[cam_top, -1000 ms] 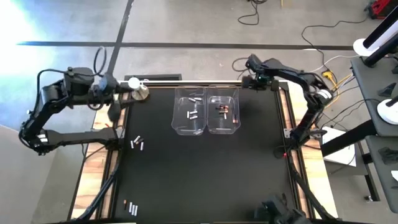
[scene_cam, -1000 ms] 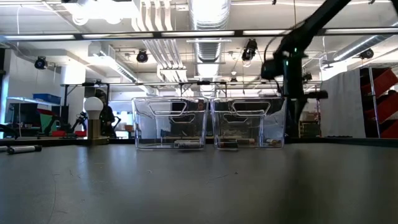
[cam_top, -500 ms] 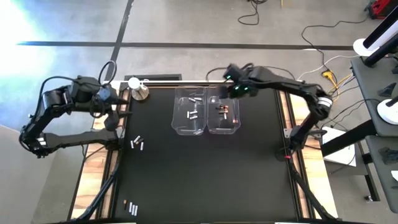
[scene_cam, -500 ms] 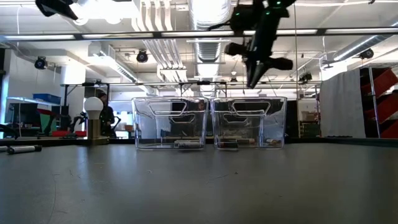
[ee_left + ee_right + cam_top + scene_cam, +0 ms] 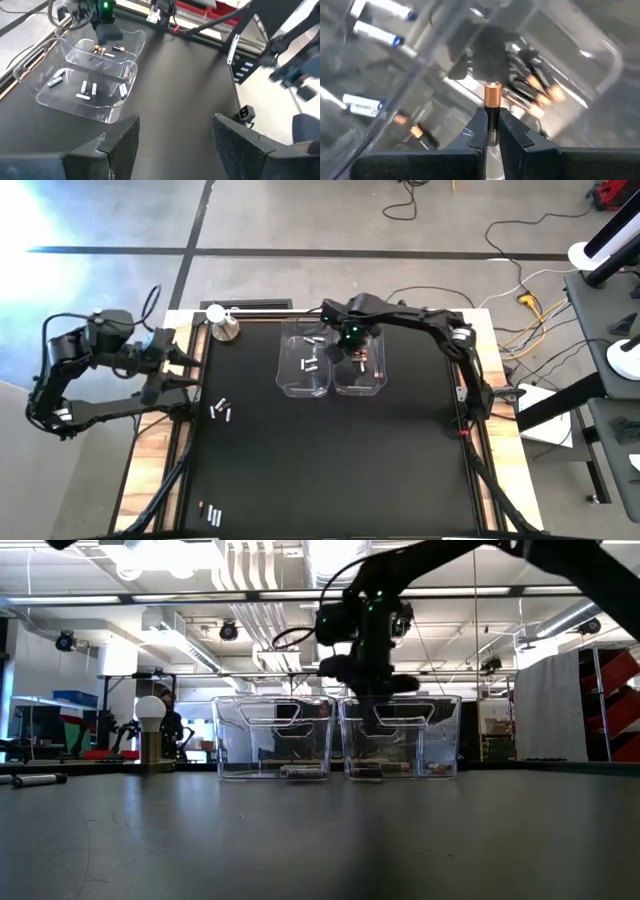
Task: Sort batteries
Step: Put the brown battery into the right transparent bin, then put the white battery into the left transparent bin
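1. Since a second ago the right gripper (image 5: 338, 352) has swung in from the table's far right corner and now hangs over the seam between the two clear plastic bins (image 5: 306, 358), above the right-hand clear bin (image 5: 372, 373).
2. Its fingers are pinched tight on a dark cylindrical battery with a copper-coloured end (image 5: 492, 112), which stands upright between them over that bin's dark, copper-tipped batteries (image 5: 537, 90).
3. The left gripper (image 5: 172, 358) has drawn back from beside the white light bulb on its base to the table's left edge; its jaws stand wide apart and empty.
4. The bins are transparent, thin-walled and round-cornered, glossy against the matte black tabletop (image 5: 330, 460).
5. The left-hand bin holds silvery-white batteries with blue ends (image 5: 88, 89).
6. Loose batteries (image 5: 222, 411) lie on the mat near the left edge, and a few more (image 5: 210, 514) near the front left corner.
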Motion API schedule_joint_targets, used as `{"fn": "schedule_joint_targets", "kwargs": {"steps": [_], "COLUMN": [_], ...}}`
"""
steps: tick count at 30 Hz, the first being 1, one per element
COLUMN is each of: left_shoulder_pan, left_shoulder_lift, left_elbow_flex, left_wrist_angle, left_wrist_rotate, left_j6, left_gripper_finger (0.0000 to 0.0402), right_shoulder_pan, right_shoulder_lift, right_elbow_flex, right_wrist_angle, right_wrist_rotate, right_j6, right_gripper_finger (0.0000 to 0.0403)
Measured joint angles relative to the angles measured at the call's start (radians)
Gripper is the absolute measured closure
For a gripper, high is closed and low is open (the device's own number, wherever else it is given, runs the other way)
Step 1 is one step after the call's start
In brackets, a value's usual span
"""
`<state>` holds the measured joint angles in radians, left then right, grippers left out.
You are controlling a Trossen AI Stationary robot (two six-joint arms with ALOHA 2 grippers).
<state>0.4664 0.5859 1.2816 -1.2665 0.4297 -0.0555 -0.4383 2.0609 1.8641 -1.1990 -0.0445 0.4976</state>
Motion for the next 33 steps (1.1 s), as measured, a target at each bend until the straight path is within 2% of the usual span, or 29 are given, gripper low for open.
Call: {"fn": "schedule_joint_targets", "kwargs": {"steps": [8, 14, 18, 23, 26, 28, 30, 33], "left_shoulder_pan": [0.0, 0.0, 0.0, 0.0, 0.0, 0.0, 0.0, 0.0], "left_shoulder_lift": [-0.104, -0.128, -0.106, -0.112, -0.118, -0.118, -0.118, -0.118], "left_elbow_flex": [0.0, 0.0, -0.015, -0.126, -0.215, -0.267, -0.321, -0.407], "left_wrist_angle": [-0.037, 0.016, 0.007, -0.032, -0.04, -0.037, -0.029, -0.028], "left_wrist_rotate": [0.0, -0.017, -0.066, -0.088, -0.088, -0.088, -0.093, -0.139], "left_j6": [-0.102, -0.121, -0.135, -0.202, -0.31, -0.367, -0.387, -0.392], "left_gripper_finger": [0.0174, 0.0174, 0.0174, 0.0172, 0.0173, 0.0175, 0.0177, 0.0181], "right_shoulder_pan": [-0.028, -0.036, -0.036, -0.029, -0.002, 0.028, 0.066, 0.124], "right_shoulder_lift": [0.15, 0.181, 0.18, 0.144, 0.09, 0.046, -0.002, -0.078], "right_elbow_flex": [0.076, 0.07, 0.063, 0.123, 0.172, 0.207, 0.246, 0.298], "right_wrist_angle": [-0.114, -0.111, -0.114, -0.165, -0.173, -0.172, -0.17, -0.154], "right_wrist_rotate": [-0.008, -0.001, 0.018, 0.041, 0.1, 0.179, 0.273, 0.331], "right_j6": [-0.288, -0.363, -0.376, -0.379, -0.37, -0.33, -0.278, -0.19], "right_gripper_finger": [0.0383, 0.0377, 0.0336, 0.026, 0.0222, 0.0204, 0.0192, 0.0182]}}
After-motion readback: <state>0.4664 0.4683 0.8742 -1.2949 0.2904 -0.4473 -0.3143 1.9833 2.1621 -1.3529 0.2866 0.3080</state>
